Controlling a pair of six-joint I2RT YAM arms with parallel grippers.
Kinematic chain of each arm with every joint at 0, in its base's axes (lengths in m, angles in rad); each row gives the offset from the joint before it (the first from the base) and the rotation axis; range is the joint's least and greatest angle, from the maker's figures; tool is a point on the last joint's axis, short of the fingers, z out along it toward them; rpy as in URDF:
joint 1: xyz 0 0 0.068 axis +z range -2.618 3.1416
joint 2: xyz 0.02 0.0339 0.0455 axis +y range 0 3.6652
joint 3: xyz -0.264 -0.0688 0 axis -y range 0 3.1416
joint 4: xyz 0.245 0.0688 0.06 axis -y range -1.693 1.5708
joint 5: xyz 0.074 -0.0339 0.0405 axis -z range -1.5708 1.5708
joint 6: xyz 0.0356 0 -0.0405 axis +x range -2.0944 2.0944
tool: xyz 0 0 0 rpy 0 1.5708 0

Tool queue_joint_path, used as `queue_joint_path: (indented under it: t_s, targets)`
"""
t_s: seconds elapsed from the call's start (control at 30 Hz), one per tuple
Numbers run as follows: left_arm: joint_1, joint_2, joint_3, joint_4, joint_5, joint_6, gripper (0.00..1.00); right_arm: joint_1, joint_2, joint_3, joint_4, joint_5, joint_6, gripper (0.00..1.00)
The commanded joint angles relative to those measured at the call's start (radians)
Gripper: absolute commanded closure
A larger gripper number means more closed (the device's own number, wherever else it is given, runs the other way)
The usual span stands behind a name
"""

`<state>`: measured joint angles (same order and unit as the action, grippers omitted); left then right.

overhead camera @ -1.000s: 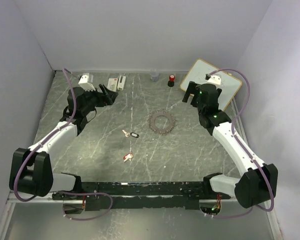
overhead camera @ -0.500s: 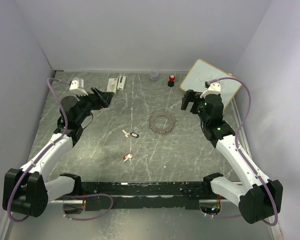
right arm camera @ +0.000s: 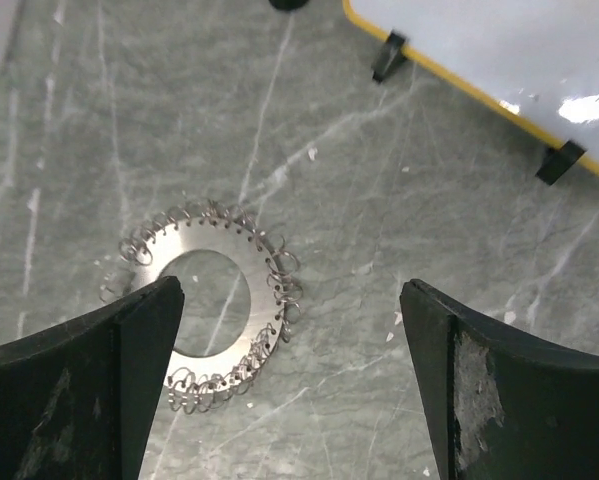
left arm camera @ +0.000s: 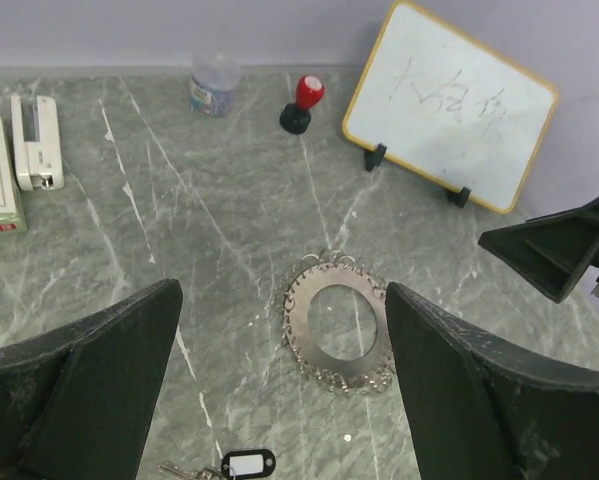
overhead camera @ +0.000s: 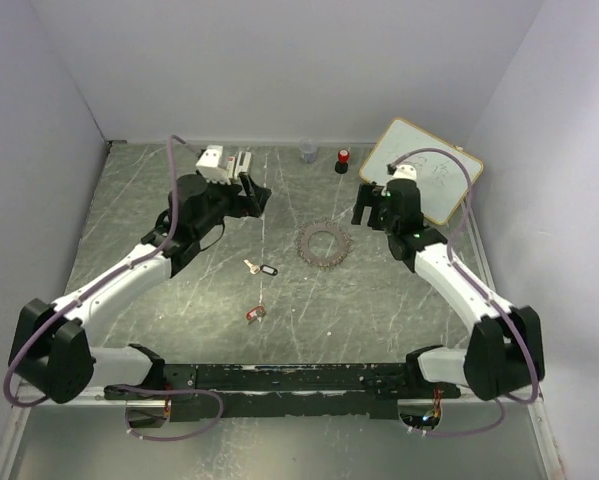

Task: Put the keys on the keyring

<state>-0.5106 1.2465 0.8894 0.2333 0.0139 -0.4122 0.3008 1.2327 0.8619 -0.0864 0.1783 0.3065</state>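
The keyring (overhead camera: 323, 244), a toothed metal disc fringed with small wire loops, lies flat mid-tabletop (overhead camera: 399, 310). The black-tagged key (overhead camera: 263, 268) lies near it on the left arm's side, and the red-headed key (overhead camera: 255, 314) lies closer to the arm bases. The left hand (overhead camera: 256, 193) and right hand (overhead camera: 367, 205) hover either side of the ring, both spread wide and grasping nothing.

The keyring (overhead camera: 307, 246): thin flat silver-grey metal ring with a big centre hole, outer rim crowded with small wire loops, lying flat. The black-tag key (overhead camera: 268, 269): lying flat near the keyring, to its left and closer to the arm bases. The red-head key (overhead camera: 255, 314): further from the keyring the same way, apart from both.
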Motion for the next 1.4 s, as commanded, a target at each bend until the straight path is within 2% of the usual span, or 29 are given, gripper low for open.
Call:
queue_joint_path:
  t_s: [0.0,0.27,0.5,0.77,0.93,1.17,1.37]
  targets:
    - [-0.046,0.09,0.071,-0.078,-0.09,0.05,0.06,0.004,0.129,0.047,-0.049,-0.034,0.011,0.12]
    - [-0.068,0.142,0.093,-0.053,-0.09,0.092,0.06,0.003,0.285,0.041,0.092,-0.164,0.021,0.29]
    - [-0.071,0.178,0.111,-0.067,-0.092,0.108,0.07,0.023,0.448,0.124,0.148,-0.236,0.034,0.53]
    - [-0.071,0.178,0.109,-0.071,-0.112,0.128,0.06,0.074,0.598,0.251,0.165,-0.209,0.024,0.57]
    - [-0.071,0.172,0.106,-0.073,-0.125,0.135,0.06,0.081,0.662,0.302,0.148,-0.193,0.026,0.64]
    - [-0.071,0.177,0.104,-0.073,-0.129,0.144,0.07,0.086,0.701,0.321,0.144,-0.18,0.023,0.7]
    - [-0.071,0.186,0.107,-0.072,-0.132,0.147,0.06,0.087,0.721,0.331,0.136,-0.18,0.021,0.81]
